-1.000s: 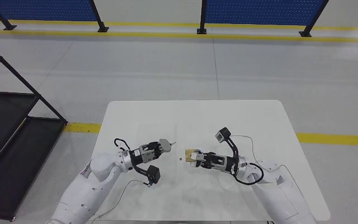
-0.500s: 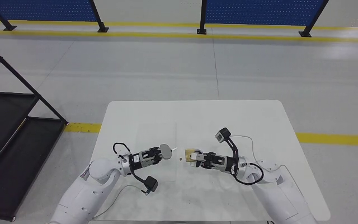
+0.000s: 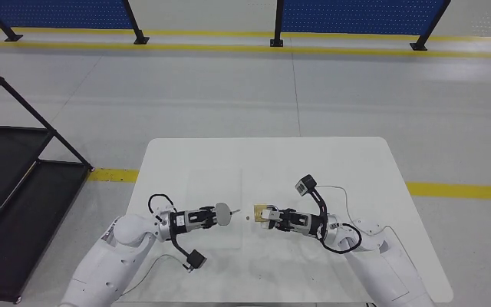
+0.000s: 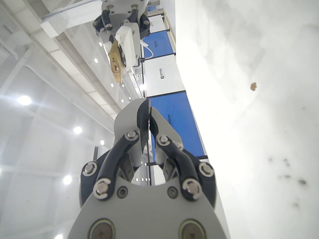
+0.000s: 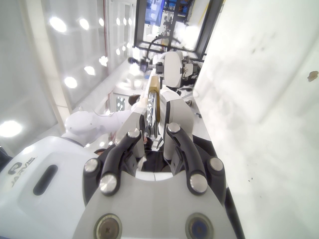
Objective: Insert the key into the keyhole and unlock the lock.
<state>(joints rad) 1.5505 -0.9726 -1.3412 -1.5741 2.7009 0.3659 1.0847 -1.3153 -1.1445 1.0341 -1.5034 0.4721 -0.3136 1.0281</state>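
Note:
A brass padlock [image 3: 263, 215] is held above the white table [image 3: 345, 169] near its middle, with my right gripper [image 3: 268, 216] shut on it. In the right wrist view the padlock [image 5: 154, 89] sits edge-on between the fingers, chrome shackle toward the wrist. My left gripper [image 3: 224, 212] is just left of it, shut on a small key [image 3: 235, 210] whose tip points at the padlock across a short gap. The left wrist view shows its own fingertips [image 4: 143, 111] pressed together, and the padlock [image 4: 115, 63] with its keyhole face turned toward them.
A small tan crumb [image 4: 253, 86] lies on the table under the gap between the grippers. A black rack [image 3: 31, 176] stands off the table's left side. Blue barriers [image 3: 353, 15] line the far floor.
My left gripper has shifted toward the near edge and slightly left with the key, and its wrist has rolled. The right arm and padlock have stayed put.

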